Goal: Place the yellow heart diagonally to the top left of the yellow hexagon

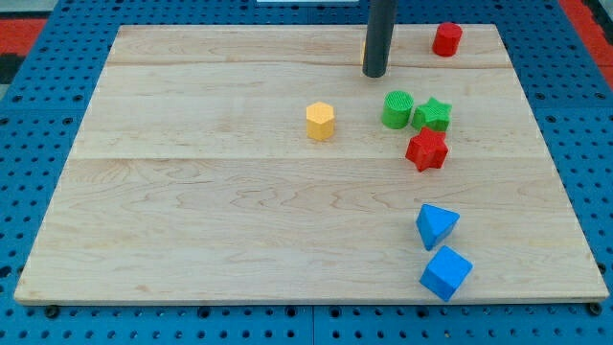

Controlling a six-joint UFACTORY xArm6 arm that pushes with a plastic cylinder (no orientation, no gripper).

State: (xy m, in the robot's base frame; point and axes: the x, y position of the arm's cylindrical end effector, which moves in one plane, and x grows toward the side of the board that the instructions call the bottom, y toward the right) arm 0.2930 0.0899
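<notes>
The yellow hexagon (320, 122) lies on the wooden board (192, 211), a little above the board's middle. My tip (374, 74) rests on the board up and to the right of the hexagon, near the view's top. A thin yellow sliver (364, 53) shows at the rod's left edge. It is a yellow block almost wholly hidden behind the rod, and its shape cannot be made out. The tip is right against it.
A green cylinder (397, 109), a green star (433, 115) and a red star (427, 149) cluster right of the hexagon. A red block (446, 39) sits at the top right. A blue triangle (436, 226) and a blue cube (445, 273) lie at the bottom right.
</notes>
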